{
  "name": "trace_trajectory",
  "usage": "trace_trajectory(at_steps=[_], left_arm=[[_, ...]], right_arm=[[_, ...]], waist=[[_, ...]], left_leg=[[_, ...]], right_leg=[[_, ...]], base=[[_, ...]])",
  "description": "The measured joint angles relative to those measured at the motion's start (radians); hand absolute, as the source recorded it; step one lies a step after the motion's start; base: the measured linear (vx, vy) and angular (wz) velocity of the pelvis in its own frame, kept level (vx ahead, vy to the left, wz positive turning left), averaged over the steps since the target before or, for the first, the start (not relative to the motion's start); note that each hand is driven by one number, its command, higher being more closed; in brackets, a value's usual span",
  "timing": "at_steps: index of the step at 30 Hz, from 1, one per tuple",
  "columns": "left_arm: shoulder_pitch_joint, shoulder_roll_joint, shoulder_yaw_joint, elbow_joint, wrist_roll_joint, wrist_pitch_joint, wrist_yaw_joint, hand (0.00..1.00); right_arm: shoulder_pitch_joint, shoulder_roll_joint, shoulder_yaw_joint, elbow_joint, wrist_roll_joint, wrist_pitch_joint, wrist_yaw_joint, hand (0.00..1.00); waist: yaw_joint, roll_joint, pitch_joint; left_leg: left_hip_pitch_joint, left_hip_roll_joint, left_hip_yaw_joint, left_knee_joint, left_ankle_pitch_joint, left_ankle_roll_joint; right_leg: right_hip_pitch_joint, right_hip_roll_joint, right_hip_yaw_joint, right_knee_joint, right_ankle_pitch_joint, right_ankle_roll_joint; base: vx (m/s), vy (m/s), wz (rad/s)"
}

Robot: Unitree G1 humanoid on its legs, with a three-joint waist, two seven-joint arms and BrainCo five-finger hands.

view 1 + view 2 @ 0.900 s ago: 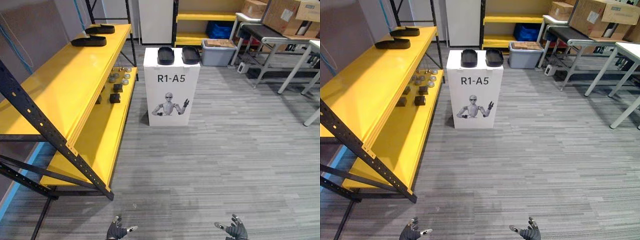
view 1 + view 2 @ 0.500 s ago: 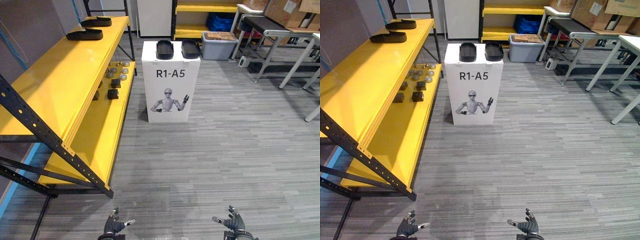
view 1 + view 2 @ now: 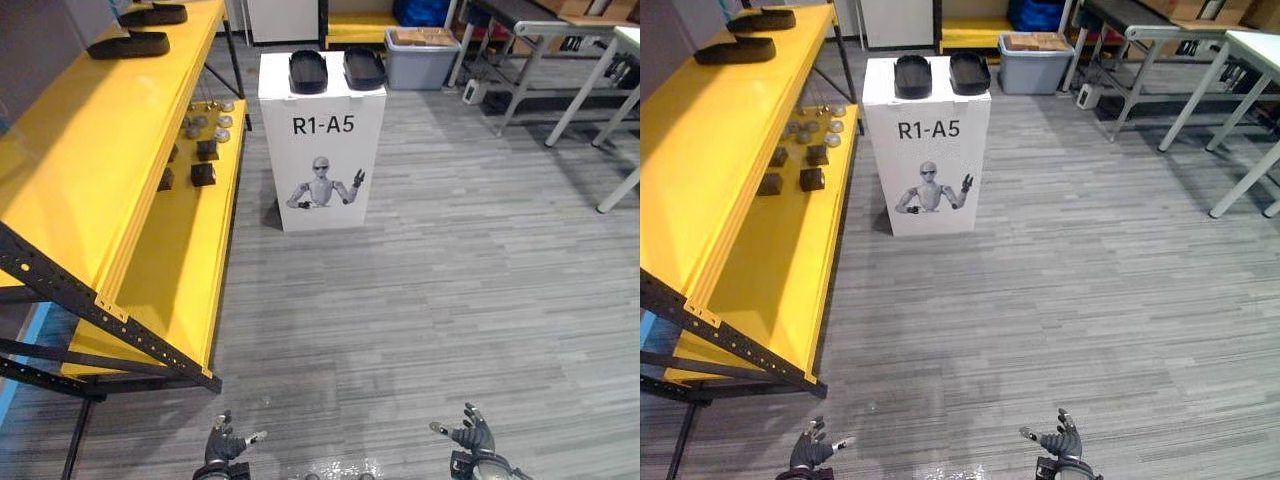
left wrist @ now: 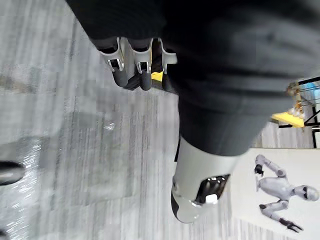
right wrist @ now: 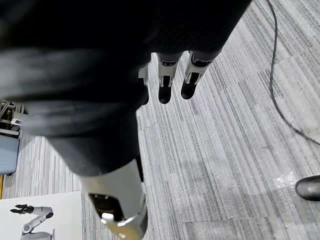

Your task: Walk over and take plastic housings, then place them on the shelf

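Observation:
Two black plastic housings (image 3: pixel 308 71) (image 3: pixel 363 67) lie side by side on top of a white box (image 3: pixel 322 150) printed with a robot figure, straight ahead across the floor. Two more black housings (image 3: pixel 128 45) (image 3: pixel 153 14) rest on the top level of the yellow shelf (image 3: pixel 90 160) at the left. My left hand (image 3: pixel 224 446) and right hand (image 3: pixel 470 436) hang low at the near edge of the head views, both open with relaxed fingers and holding nothing, far from the box.
Small dark and silver parts (image 3: pixel 203 174) sit on the shelf's lower level. A grey bin (image 3: pixel 420 55) stands behind the box. White and black tables (image 3: pixel 600 60) line the right side. Grey floor stretches open between me and the box.
The whole view has shifted: the box and shelf sit closer and higher in the picture as I walk forward. Both hands stay open and empty at the bottom edge.

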Motion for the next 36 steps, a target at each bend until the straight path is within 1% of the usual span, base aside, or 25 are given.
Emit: trace_trajectory(at_steps=[1, 2, 6, 7, 8, 9, 10, 11, 12, 13, 14, 15, 16, 18, 20, 23, 24, 25, 26, 27, 29, 30, 32, 34, 36], left_arm=[[-0.011, 0.007, -0.005, -0.003, -0.006, 0.000, 0.001, 0.00], [-0.014, 0.012, -0.013, -0.002, -0.010, 0.001, 0.003, 0.00], [-0.067, 0.022, -0.031, -0.001, -0.012, 0.003, 0.010, 0.00], [-0.093, 0.022, -0.031, 0.000, -0.022, 0.001, 0.018, 0.00], [-0.100, 0.023, -0.031, 0.000, -0.029, -0.001, 0.023, 0.00], [-0.104, 0.026, -0.031, 0.002, -0.029, -0.002, 0.025, 0.00], [-0.099, 0.026, -0.031, 0.005, -0.029, -0.001, 0.024, 0.00], [-0.100, 0.013, -0.031, 0.010, -0.028, 0.000, 0.023, 0.00], [-0.106, 0.009, -0.031, 0.009, -0.028, 0.000, 0.024, 0.00], [-0.106, -0.002, -0.023, 0.009, -0.029, 0.000, 0.025, 0.00], [-0.095, -0.030, 0.004, 0.001, -0.029, 0.000, 0.025, 0.00], [-0.085, -0.040, 0.011, -0.009, -0.029, -0.002, 0.025, 0.00], [-0.076, -0.044, 0.010, -0.036, -0.030, -0.004, 0.022, 0.00], [-0.065, -0.048, 0.008, -0.064, -0.031, -0.004, 0.023, 0.00], [-0.057, -0.059, 0.005, -0.081, -0.031, -0.004, 0.023, 0.00], [-0.031, -0.064, -0.006, -0.082, -0.030, 0.000, 0.023, 0.00], [-0.023, -0.069, -0.012, -0.082, -0.030, -0.001, 0.023, 0.00], [-0.016, -0.070, -0.012, -0.078, -0.030, -0.001, 0.024, 0.00], [-0.014, -0.069, -0.012, -0.074, -0.029, 0.000, 0.024, 0.00], [-0.011, -0.063, -0.011, -0.073, -0.029, 0.000, 0.024, 0.00], [-0.038, -0.063, -0.022, -0.061, -0.028, 0.001, 0.023, 0.00], [-0.038, -0.062, -0.033, -0.058, -0.028, 0.001, 0.022, 0.00], [-0.041, -0.057, -0.045, -0.053, -0.028, 0.004, 0.024, 0.00], [-0.044, -0.048, -0.061, -0.045, -0.028, 0.004, 0.026, 0.00], [-0.054, -0.030, -0.072, -0.039, -0.029, 0.003, 0.029, 0.00]], right_arm=[[0.007, 0.002, 0.006, -0.018, 0.001, 0.003, -0.004, 0.00], [0.010, 0.002, 0.005, -0.028, 0.004, 0.006, -0.005, 0.00], [-0.021, -0.031, 0.006, -0.035, 0.010, 0.006, -0.011, 0.00], [-0.031, -0.046, 0.006, -0.035, 0.010, 0.005, -0.015, 0.00], [-0.033, -0.050, 0.006, -0.037, 0.011, 0.005, -0.019, 0.00], [-0.030, -0.055, 0.006, -0.038, 0.011, 0.005, -0.025, 0.00], [-0.025, -0.061, 0.006, -0.038, 0.011, 0.005, -0.026, 0.00], [-0.044, -0.072, 0.005, -0.040, 0.011, 0.008, -0.027, 0.00], [-0.053, -0.072, 0.005, -0.051, 0.011, 0.008, -0.027, 0.00], [-0.058, -0.070, 0.009, -0.074, 0.011, 0.008, -0.027, 0.00], [-0.048, -0.069, 0.021, -0.095, 0.014, 0.008, -0.027, 0.00], [-0.044, -0.066, 0.032, -0.113, 0.019, 0.007, -0.027, 0.00], [-0.026, -0.044, 0.044, -0.152, 0.031, 0.005, -0.030, 0.00], [-0.026, -0.021, 0.045, -0.193, 0.050, -0.002, -0.040, 0.00], [-0.030, -0.009, 0.045, -0.204, 0.053, -0.009, -0.047, 0.00], [-0.034, -0.005, 0.032, -0.165, 0.054, -0.007, -0.049, 0.00], [-0.033, -0.006, 0.010, -0.138, 0.054, -0.007, -0.050, 0.00], [-0.032, -0.008, 0.001, -0.101, 0.055, -0.006, -0.053, 0.00], [-0.026, -0.007, 0.002, -0.090, 0.056, -0.004, -0.054, 0.00], [-0.017, 0.004, 0.008, -0.081, 0.056, -0.003, -0.054, 0.00], [-0.017, -0.003, 0.005, -0.053, 0.053, -0.002, -0.053, 0.00], [-0.023, 0.000, 0.006, -0.032, 0.051, 0.000, -0.053, 0.00], [-0.022, 0.008, 0.006, -0.021, 0.051, 0.002, -0.048, 0.00], [-0.028, 0.010, 0.028, -0.017, 0.050, 0.004, -0.041, 0.00], [-0.037, 0.011, 0.057, -0.021, 0.046, 0.003, -0.035, 0.00]], waist=[[-0.004, 0.000, 0.014], [-0.008, 0.003, 0.024], [-0.050, 0.031, 0.066], [-0.058, 0.045, 0.083], [-0.058, 0.038, 0.083], [-0.060, 0.022, 0.076], [-0.064, 0.025, 0.073], [-0.060, 0.058, 0.072], [-0.068, 0.058, 0.073], [-0.068, 0.066, 0.079], [-0.067, 0.073, 0.084], [-0.062, 0.069, 0.089], [-0.046, 0.071, 0.095], [-0.014, 0.049, 0.104], [0.014, 0.043, 0.105], [0.031, 0.032, 0.113], [0.027, 0.035, 0.112], [0.030, 0.036, 0.107], [0.032, 0.028, 0.101], [0.029, 0.002, 0.084], [0.028, -0.012, 0.076], [0.027, -0.017, 0.076], [0.021, -0.025, 0.077], [0.007, -0.020, 0.077], [0.001, -0.016, 0.077]], left_leg=[[0.026, -0.003, -0.014, 0.013, -0.016, 0.011], [0.049, -0.004, -0.025, 0.019, -0.032, 0.021], [0.169, 0.044, -0.102, -0.042, -0.051, 0.010], [0.197, 0.072, -0.115, -0.049, -0.059, -0.020], [0.214, 0.078, -0.114, -0.051, -0.066, -0.049], [0.253, 0.081, -0.115, -0.053, -0.087, -0.085], [0.272, 0.088, -0.116, -0.051, -0.096, -0.101], [0.259, 0.120, -0.109, -0.009, -0.080, -0.137], [0.231, 0.121, -0.100, 0.054, -0.045, -0.176], [0.183, 0.128, -0.076, 0.203, 0.027, -0.167], [0.116, 0.154, -0.052, 0.428, 0.164, -0.137], [0.072, 0.184, -0.049, 0.556, 0.199, -0.137], [-0.017, 0.234, -0.014, 0.785, 0.161, -0.128], [-0.157, 0.274, 0.031, 0.937, 0.108, -0.115], [-0.290, 0.274, 0.062, 0.882, 0.069, -0.119], [-0.355, 0.196, 0.072, 0.461, 0.046, -0.132], [-0.346, 0.157, 0.059, 0.241, 0.084, -0.133], [-0.335, 0.139, 0.039, 0.136, 0.184, -0.121], [-0.327, 0.125, 0.032, 0.139, 0.221, -0.096], [-0.332, 0.082, 0.029, 0.174, 0.211, -0.050], [-0.337, 0.061, 0.049, 0.229, 0.145, -0.022], [-0.297, 0.050, 0.061, 0.227, 0.111, -0.013], [-0.204, 0.025, 0.061, 0.209, 0.064, 0.006], [-0.083, 0.016, 0.055, 0.170, 0.026, 0.015], [0.011, 0.023, 0.049, 0.098, 0.023, 0.014]], right_leg=[[-0.089, -0.016, -0.043, 0.188, -0.017, 0.014], [-0.120, -0.029, -0.067, 0.250, -0.022, 0.011], [-0.251, -0.027, -0.164, 0.164, -0.025, -0.021], [-0.288, -0.008, -0.178, 0.056, 0.011, -0.050], [-0.303, -0.007, -0.178, -0.052, 0.078, -0.058], [-0.308, -0.006, -0.178, -0.152, 0.245, -0.094], [-0.303, -0.006, -0.178, -0.140, 0.320, -0.143], [-0.314, 0.010, -0.195, -0.079, 0.265, -0.162], [-0.312, 0.009, -0.197, -0.063, 0.233, -0.166], [-0.262, 0.022, -0.205, -0.079, 0.204, -0.174], [-0.158, 0.041, -0.204, -0.142, 0.185, -0.184], [-0.093, 0.054, -0.200, -0.189, 0.183, -0.187], [0.022, 0.080, -0.187, -0.266, 0.177, -0.196], [0.138, 0.095, -0.152, -0.350, 0.169, -0.206], [0.219, 0.094, -0.117, -0.426, 0.168, -0.205], [0.318, 0.059, -0.065, -0.460, 0.118, -0.175], [0.344, 0.044, -0.047, -0.469, 0.088, -0.160], [0.375, 0.036, -0.025, -0.470, 0.051, -0.147], [0.384, 0.025, -0.010, -0.464, 0.030, -0.138], [0.380, -0.013, 0.005, -0.424, -0.024, -0.121], [0.325, -0.047, 0.014, -0.271, -0.062, -0.094], [0.275, -0.059, 0.014, -0.103, -0.065, -0.079], [0.179, -0.092, 0.009, 0.205, -0.033, 0.033], [0.080, -0.119, -0.026, 0.429, -0.045, 0.025], [-0.015, -0.134, -0.093, 0.436, -0.051, 0.011]], base=[[0.26, 0.085, 0.21], [0.31, 0.070, 0.35], [0.45, 0.000, 0.57], [0.51, -0.087, 0.67], [0.66, -0.141, 0.53], [0.59, -0.155, 0.35], [0.66, -0.200, 0.13], [0.68, -0.232, 0.05], [0.81, -0.273, -0.07], [0.78, -0.252, 0.03], [0.63, -0.182, -0.01], [0.59, -0.153, -0.04], [0.46, -0.120, -0.13], [0.53, -0.120, -0.39], [0.53, -0.041, -0.49], [0.53, 0.080, -0.48], [0.50, 0.167, -0.45], [0.61, 0.209, -0.52], [0.54, 0.200, -0.49], [0.57, 0.172, -0.24], [0.55, 0.154, -0.15], [0.54, 0.160, -0.16], [0.60, 0.149, -0.03], [0.58, 0.071, 0.03], [0.44, -0.006, 0.05]])
